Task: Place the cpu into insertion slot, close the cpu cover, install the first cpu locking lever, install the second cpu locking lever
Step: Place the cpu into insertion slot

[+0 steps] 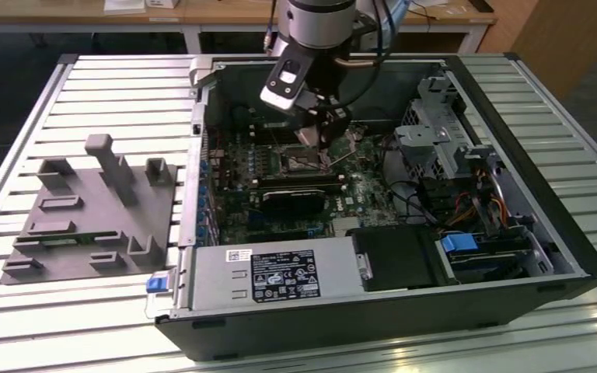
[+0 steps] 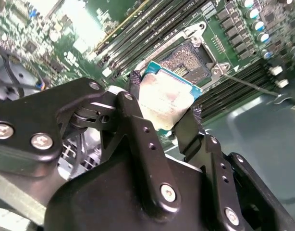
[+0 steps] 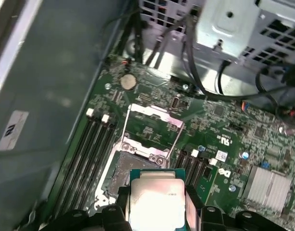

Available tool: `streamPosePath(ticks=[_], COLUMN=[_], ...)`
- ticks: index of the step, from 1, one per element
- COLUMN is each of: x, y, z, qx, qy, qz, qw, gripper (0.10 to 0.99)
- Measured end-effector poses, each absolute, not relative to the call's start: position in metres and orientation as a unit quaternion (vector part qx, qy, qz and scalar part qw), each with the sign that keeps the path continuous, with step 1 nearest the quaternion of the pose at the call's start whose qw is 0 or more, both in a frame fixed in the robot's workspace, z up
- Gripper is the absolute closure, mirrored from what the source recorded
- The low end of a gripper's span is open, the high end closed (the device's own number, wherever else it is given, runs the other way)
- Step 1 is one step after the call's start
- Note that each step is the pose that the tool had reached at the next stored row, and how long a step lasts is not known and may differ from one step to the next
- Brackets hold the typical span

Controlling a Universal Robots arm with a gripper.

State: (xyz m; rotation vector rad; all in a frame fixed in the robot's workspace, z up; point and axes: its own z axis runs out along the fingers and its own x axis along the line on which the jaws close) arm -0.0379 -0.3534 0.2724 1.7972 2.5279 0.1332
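Two black fingers (image 2: 142,130) clamped on flat silvery square cpu (image 2: 167,98), above dark metal-rimmed insertion slot (image 2: 190,60), cpu cover (image 3: 157,114) open

Slatted metal table (image 1: 122,78), wooden desks (image 1: 226,12) behind

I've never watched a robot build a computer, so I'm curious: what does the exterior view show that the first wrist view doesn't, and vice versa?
Exterior view: a grey plastic fixture with upright posts on the slatted metal table, and the whole open black computer case.
First wrist view: the small flat square silvery-topped cpu clamped in the black gripper, the thin silvery cpu cover swung open, and a round silver coin battery.
Both: the gripper over the green circuit board and its square metal-rimmed insertion slot.
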Motion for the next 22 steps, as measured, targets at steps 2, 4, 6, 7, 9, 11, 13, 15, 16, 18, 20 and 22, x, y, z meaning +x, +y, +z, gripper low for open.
streamPosePath(ticks=[2,4,6,7,9,11,13,15,16,18,20,22], x=[-0.038,-0.038,-0.038,-0.038,-0.038,-0.038,-0.038,-0.038,-0.038,-0.038,-0.038,-0.038], y=[-0.353,-0.353,-0.353,-0.353,-0.353,-0.353,-0.353,-0.353,-0.353,-0.353,-0.353,-0.353], z=[0.27,0.268,0.266,0.266,0.264,0.263,0.261,0.26,0.259,0.258,0.257,0.256], qx=[0.593,0.608,0.622,0.629,0.643,0.657,0.671,0.684,0.69,0.703,0.713,0.717], qy=[0.804,0.793,0.781,0.776,0.764,0.753,0.74,0.728,0.722,0.71,0.7,0.695], qz=[0.043,0.042,0.042,0.042,0.041,0.041,0.04,0.04,0.04,0.039,0.038,0.037], qw=[0.019,0.02,0.021,0.021,0.022,0.023,0.023,0.024,0.025,0.025,0.026,0.027], gripper=[0.549,0.549,0.549,0.549,0.549,0.549,0.549,0.549,0.549,0.549,0.549,0.549])
